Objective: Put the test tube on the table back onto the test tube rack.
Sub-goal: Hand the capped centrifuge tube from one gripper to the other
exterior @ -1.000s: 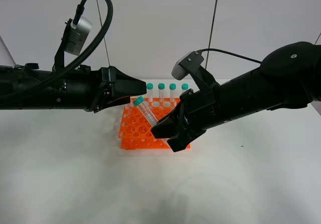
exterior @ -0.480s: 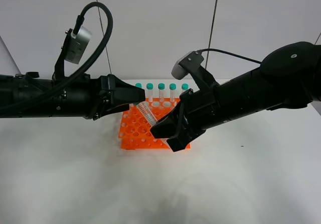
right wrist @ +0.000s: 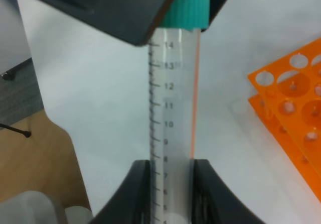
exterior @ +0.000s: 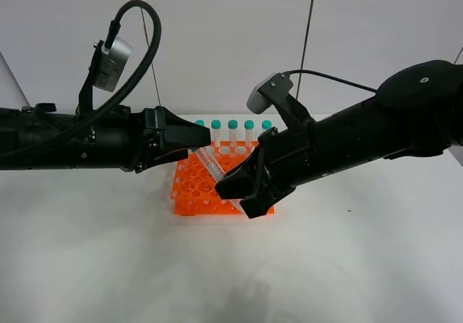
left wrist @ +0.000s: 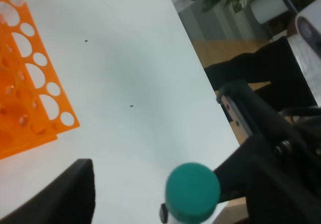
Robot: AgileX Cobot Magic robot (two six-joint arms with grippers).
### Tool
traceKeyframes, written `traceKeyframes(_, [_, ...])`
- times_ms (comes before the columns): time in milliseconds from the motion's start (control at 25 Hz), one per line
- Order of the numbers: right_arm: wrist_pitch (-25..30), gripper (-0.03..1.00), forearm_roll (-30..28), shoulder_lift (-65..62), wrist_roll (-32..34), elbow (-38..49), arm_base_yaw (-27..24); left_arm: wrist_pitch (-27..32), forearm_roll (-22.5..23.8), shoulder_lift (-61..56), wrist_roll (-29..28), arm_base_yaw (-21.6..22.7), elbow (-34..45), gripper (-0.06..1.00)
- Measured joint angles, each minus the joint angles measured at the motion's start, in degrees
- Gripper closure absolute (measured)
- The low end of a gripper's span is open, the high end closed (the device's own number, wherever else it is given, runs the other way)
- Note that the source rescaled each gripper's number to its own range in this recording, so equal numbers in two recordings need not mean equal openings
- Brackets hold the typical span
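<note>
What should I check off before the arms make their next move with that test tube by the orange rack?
1. Right claw shut on the test tube: ok, its fingers pinch the lower body.
2. Left claw gripping the teal cap: not ok. Its fingers flank the cap, but are still open.
3. Tube upright for insertion: not ok, it leans in the exterior high view.
4. Tip lined up with a hole in the rack: cannot tell, the right claw hides the tip.
5. Free holes available: ok, the front rows are empty and the other tubes stand in the back row.
</note>
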Motion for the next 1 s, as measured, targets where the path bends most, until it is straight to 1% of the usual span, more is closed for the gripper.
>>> traceKeyframes(240, [0.47, 0.95, 0.51, 0.0, -0.12, 0.0, 0.0, 0.82, -0.06, 0.0, 0.05, 0.0, 0.0, 0.07])
traceKeyframes(280, [0.6, 0.95, 0.83, 0.0, -0.17, 0.0, 0.0, 1.18, -0.06, 0.0, 0.05, 0.0, 0.0, 0.09])
traceKeyframes(440, [1.1, 0.95, 1.15, 0.0, -0.17, 0.0, 0.0, 1.81, -0.06, 0.0, 0.05, 0.0, 0.0, 0.23])
traceKeyframes(640, [1.6, 0.95, 1.32, 0.0, -0.34, 0.0, 0.0, 1.81, -0.11, 0.0, 0.05, 0.0, 0.0, 0.36])
traceKeyframes(680, [1.6, 0.95, 1.32, 0.0, -0.34, 0.0, 0.0, 1.81, -0.11, 0.0, 0.05, 0.0, 0.0, 0.4])
traceKeyframes(720, [1.53, 0.95, 1.32, 0.0, -0.34, 0.0, 0.0, 1.81, -0.11, 0.0, 0.05, 0.0, 0.0, 0.46])
traceKeyframes(800, [1.49, 0.95, 1.38, 0.0, -0.34, 0.0, 0.0, 1.81, -0.11, 0.0, 0.05, 0.0, 0.0, 0.63])
traceKeyframes(880, [1.35, 0.95, 1.64, 0.0, -0.34, 0.0, 0.0, 2.05, -0.11, 0.0, 0.05, 0.0, 0.0, 0.86])
traceKeyframes(920, [1.35, 0.95, 1.64, 0.0, -0.34, 0.0, 0.0, 2.04, -0.11, 0.0, 0.05, 0.0, 0.0, 0.93])
traceKeyframes(1000, [1.29, 0.95, 1.7, 0.0, -0.34, 0.0, 0.0, 2.08, -0.11, 0.0, 0.05, 0.0, 0.0, 0.94])
